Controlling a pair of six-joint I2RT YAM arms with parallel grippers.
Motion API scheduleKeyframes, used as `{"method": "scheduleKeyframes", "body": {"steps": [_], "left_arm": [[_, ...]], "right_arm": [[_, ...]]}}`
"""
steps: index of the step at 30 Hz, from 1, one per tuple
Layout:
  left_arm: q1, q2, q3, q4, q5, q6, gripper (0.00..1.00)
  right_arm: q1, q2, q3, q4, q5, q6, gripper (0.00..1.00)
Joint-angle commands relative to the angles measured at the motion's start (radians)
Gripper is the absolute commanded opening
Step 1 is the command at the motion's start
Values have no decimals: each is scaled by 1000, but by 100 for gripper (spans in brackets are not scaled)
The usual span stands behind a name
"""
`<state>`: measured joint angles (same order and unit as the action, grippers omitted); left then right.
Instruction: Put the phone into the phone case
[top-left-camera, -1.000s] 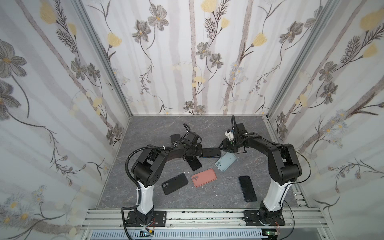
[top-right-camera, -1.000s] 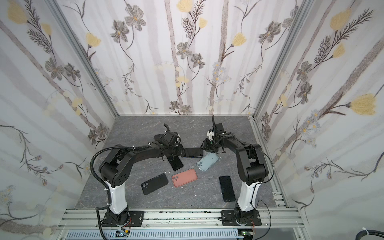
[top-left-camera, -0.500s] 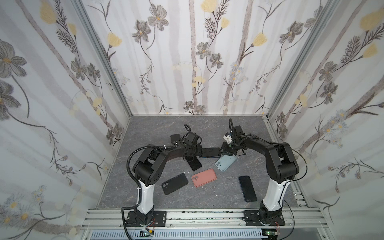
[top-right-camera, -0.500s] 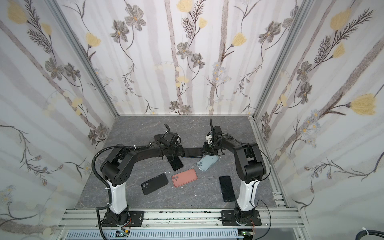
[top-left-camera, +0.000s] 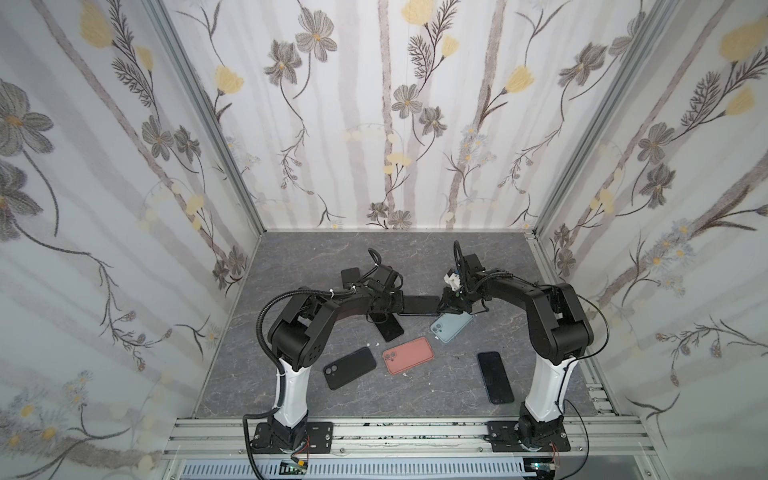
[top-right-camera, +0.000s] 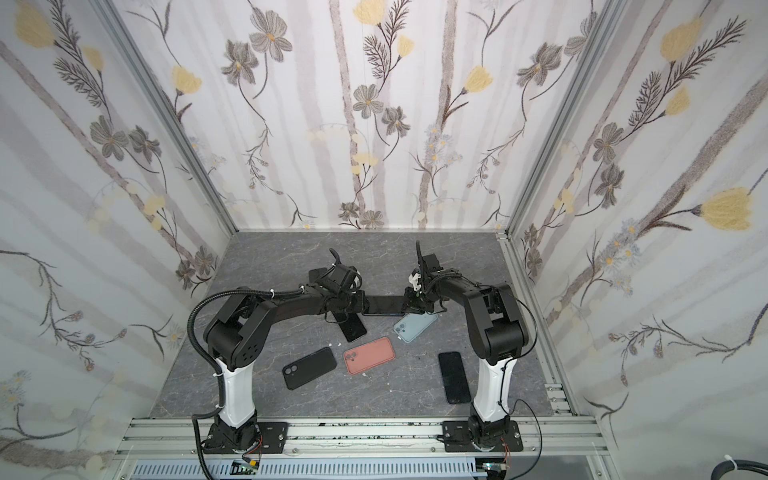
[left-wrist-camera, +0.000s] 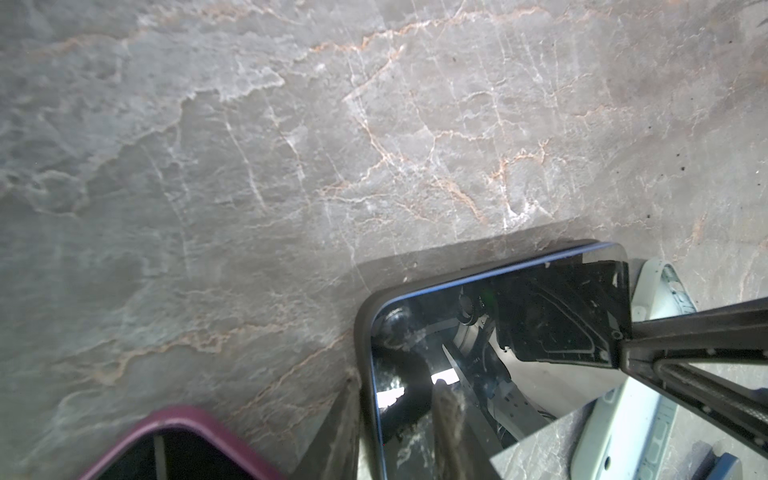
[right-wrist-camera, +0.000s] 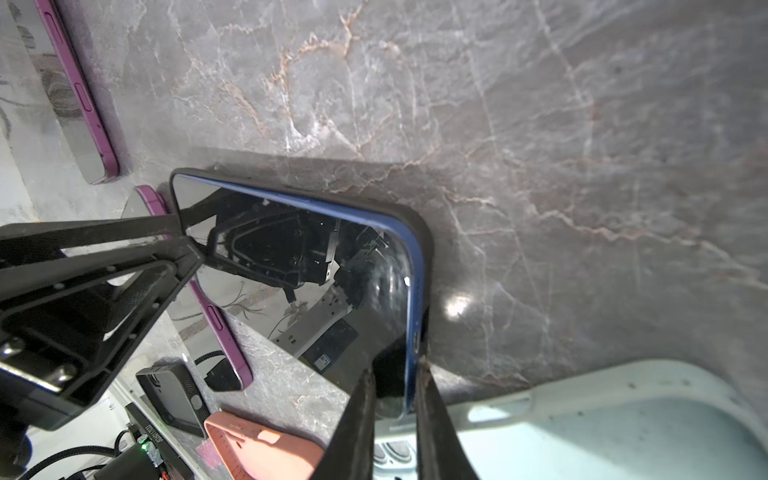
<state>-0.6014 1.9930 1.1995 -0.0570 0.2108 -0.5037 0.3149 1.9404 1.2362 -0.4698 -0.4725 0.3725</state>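
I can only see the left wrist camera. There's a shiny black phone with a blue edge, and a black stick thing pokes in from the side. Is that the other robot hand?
Observer: Yes. In the right wrist view the right gripper pinches one short end of that glossy black phone with the blue edge, a finger on each face.
Operator: Who holds the other end?
Observer: In a top view the left gripper grips its opposite short end, so the phone bridges the two grippers.
Operator: Are there other cases around?
Observer: In both top views a salmon-pink rectangular case lies flat, closer to the camera, touched by neither gripper.
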Motion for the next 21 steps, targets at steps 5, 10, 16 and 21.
{"method": "scheduleKeyframes", "body": {"steps": [5,10,16,21], "left_arm": [[-1,-19,-19,-12,-30,-2,31],[-1,-23,-14,-16,-30,-4,30],[-1,-13,-11,-23,-6,0,29],[-4,1,-12,-30,22,1,25]], "right_arm": [[6,-16,16,-55,30,-29,23],[5,-20,19,-66,48,-31,23],[10,-5,16,-64,34,-36,18],[18,7,19,-57,19,-35,10]]}}
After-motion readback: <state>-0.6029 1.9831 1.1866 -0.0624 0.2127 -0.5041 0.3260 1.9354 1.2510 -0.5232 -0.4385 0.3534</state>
